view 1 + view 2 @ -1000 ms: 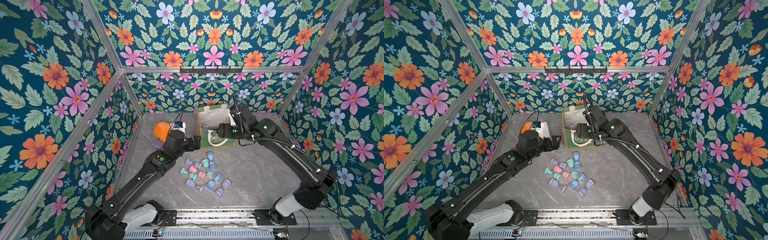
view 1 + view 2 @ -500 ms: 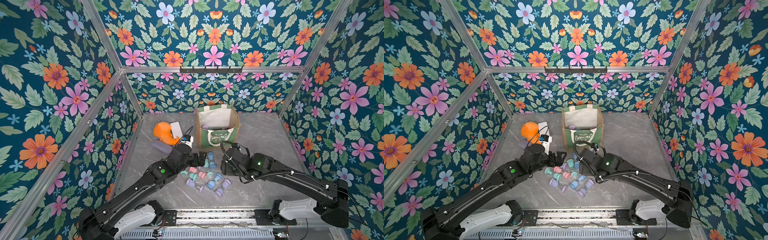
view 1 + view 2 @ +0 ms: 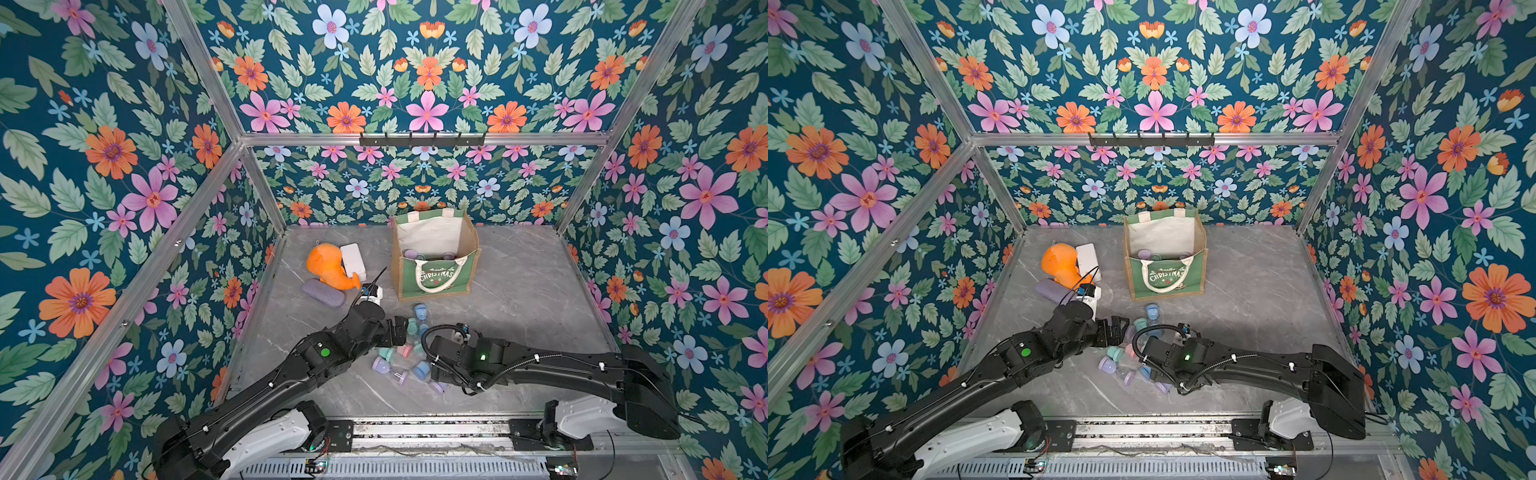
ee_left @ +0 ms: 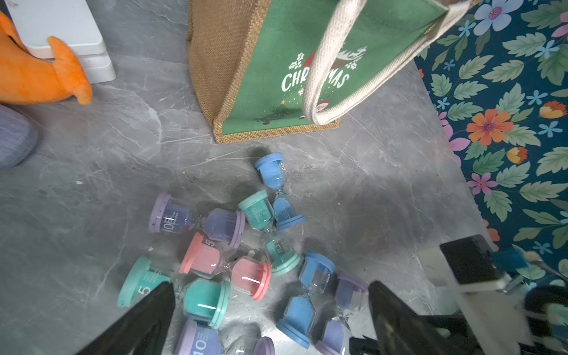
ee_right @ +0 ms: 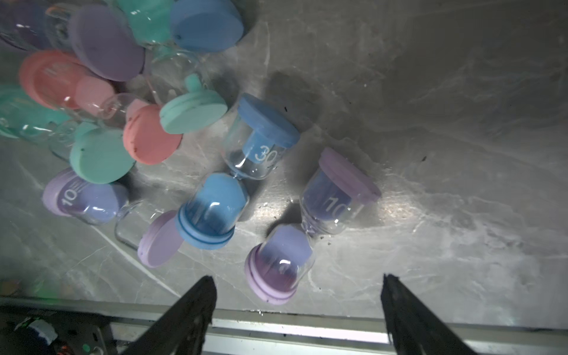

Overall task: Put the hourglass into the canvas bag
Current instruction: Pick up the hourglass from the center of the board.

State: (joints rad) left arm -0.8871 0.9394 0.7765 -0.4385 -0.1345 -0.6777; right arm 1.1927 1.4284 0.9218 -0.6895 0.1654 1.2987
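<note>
The canvas bag (image 3: 436, 276) (image 3: 1167, 278) (image 4: 276, 61) stands upright and open at the back of the grey table, with two hourglasses (image 3: 411, 254) lying inside. Several pastel hourglasses (image 3: 390, 357) (image 3: 1119, 365) (image 4: 227, 267) lie in a loose pile in front of it. My left gripper (image 3: 401, 328) (image 4: 270, 285) hovers open over the pile's left side, empty. My right gripper (image 5: 298, 277) is open and empty, its jaws astride the lower end of a lying purple hourglass (image 5: 285, 261) at the pile's near-right edge. In both top views its fingers are hidden under the wrist (image 3: 457, 353).
An orange plush toy (image 3: 328, 266), a white box (image 3: 352, 259) and a grey-purple case (image 3: 323, 292) lie left of the bag. The table's front metal rail (image 5: 276, 332) runs just in front of my right gripper. Floral walls close in three sides.
My right arm has swung from over the bag's mouth down to the pile near the front edge. My left arm has drawn back from beside the bag to the pile.
</note>
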